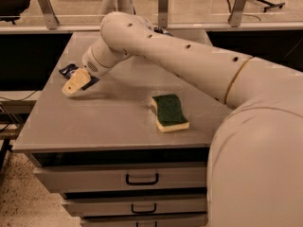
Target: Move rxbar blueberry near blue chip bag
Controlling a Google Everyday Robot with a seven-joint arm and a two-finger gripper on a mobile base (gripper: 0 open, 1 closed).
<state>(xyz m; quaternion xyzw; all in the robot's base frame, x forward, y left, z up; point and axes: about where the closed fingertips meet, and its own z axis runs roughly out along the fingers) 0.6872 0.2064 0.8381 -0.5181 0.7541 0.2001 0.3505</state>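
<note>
The rxbar blueberry (pixel 69 70) is a flat dark navy wrapper lying near the table's left edge, partly covered by my gripper. My gripper (pixel 73 85) hangs low over the table just in front of the bar and overlaps its middle. The arm reaches in from the right, across the table. The blue chip bag is almost wholly hidden behind the arm. Only a small dark bluish bit (pixel 160 31) shows at the far side of the table, and I cannot tell for sure that it is the bag.
A green and yellow sponge (pixel 170 112) lies on the grey table (pixel 109 122) right of centre near the front. Drawers with handles (pixel 141 178) sit below the tabletop. A glass partition with metal posts (pixel 163 6) runs behind the table.
</note>
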